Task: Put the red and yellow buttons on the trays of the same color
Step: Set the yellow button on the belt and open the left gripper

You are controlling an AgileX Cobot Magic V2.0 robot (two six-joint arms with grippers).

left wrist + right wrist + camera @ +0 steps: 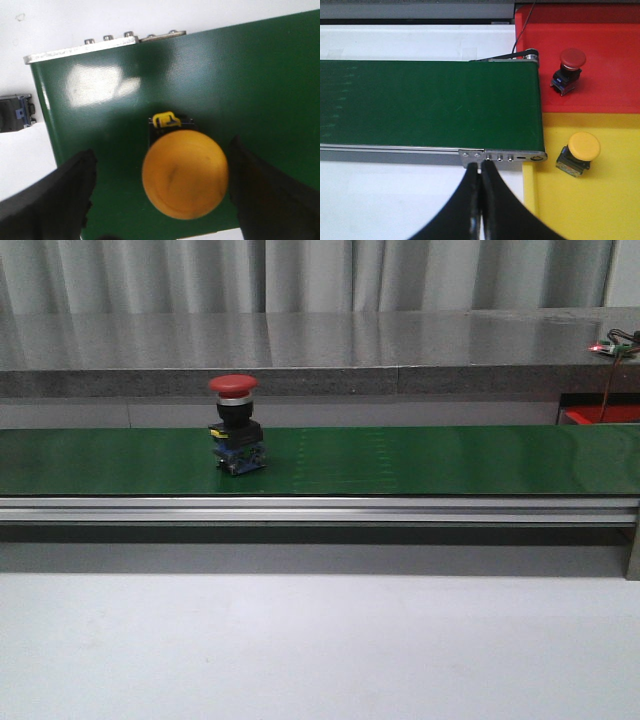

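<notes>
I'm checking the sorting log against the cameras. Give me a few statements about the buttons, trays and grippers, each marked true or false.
1. A red mushroom-head button stands upright on the green conveyor belt. True.
2. The left gripper is shut on the yellow mushroom-head button. False: its fingers stand open on either side of the button, apart from it.
3. The right gripper is shut and holds nothing. True.
4. The red plastic tray holds no button. False: a red-capped button lies in it.
5. A yellow-capped button lies in the yellow plastic tray. True.
</notes>
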